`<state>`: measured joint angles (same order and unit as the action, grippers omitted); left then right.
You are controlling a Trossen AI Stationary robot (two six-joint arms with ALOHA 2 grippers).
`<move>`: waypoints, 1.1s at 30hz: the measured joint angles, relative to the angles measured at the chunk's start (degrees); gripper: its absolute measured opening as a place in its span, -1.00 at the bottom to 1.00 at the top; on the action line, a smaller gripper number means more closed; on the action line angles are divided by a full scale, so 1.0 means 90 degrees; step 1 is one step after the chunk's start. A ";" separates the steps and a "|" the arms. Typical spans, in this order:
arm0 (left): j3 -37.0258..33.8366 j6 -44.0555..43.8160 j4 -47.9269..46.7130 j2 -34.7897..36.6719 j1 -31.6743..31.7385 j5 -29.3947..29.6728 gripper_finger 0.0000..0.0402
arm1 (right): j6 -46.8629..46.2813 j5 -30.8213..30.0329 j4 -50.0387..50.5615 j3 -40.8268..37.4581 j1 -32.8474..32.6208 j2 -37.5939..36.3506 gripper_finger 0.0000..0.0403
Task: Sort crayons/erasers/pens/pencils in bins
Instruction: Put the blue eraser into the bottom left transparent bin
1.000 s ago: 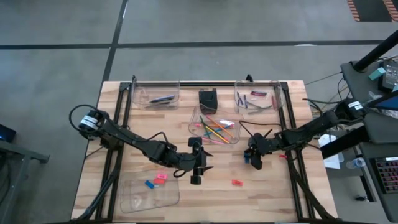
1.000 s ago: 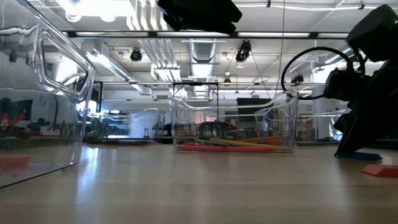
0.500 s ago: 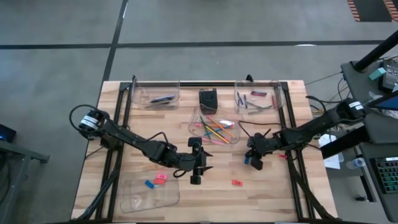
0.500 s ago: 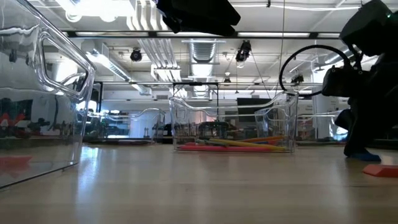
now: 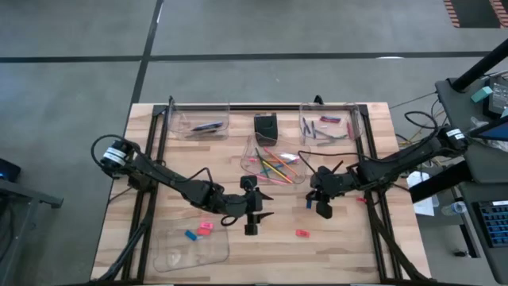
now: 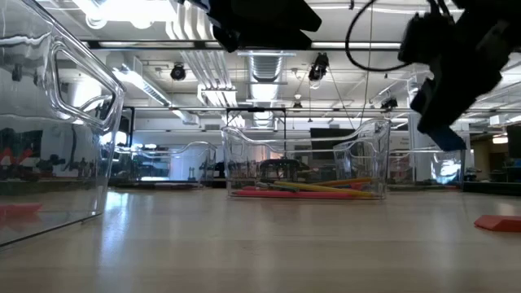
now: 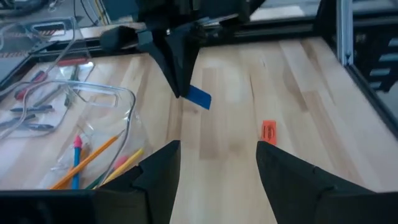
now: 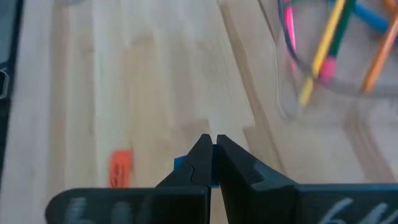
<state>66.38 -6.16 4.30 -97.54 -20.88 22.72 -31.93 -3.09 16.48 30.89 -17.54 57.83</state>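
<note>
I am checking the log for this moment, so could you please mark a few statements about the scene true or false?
1. The right gripper holds a blue eraser lifted off the table. True.
2. The left gripper is shut on a pencil. False: it is open and empty.
3. A red eraser lies loose on the table. True.
4. The centre bin holds only erasers. False: it holds coloured pencils.
5. The near-left bin is empty. False: erasers lie in it.
</note>
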 joint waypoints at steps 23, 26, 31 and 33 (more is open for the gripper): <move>-0.0684 -0.2058 0.3953 -0.1171 0.0871 -0.1837 0.35 | 0.1566 -0.0668 -0.0184 0.2573 -0.0080 0.1545 -0.96; -0.0648 -0.2160 0.3933 -0.1270 0.0910 -0.1845 0.36 | 0.1704 -0.0661 -0.0183 0.2880 -0.0080 0.1881 -0.96; -0.0659 -0.2270 0.3872 -0.1267 0.0932 -0.1829 0.11 | 0.1793 -0.0669 0.0277 0.3361 -0.0080 0.2306 -0.96; -0.0665 -0.2230 0.3656 -0.1193 0.0935 -0.1831 -0.14 | 0.1805 -0.0671 0.0382 0.3518 -0.0080 0.2395 -0.96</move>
<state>60.40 -26.23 37.20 -108.28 -12.47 6.24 -15.68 -9.13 19.92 62.56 -18.26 79.39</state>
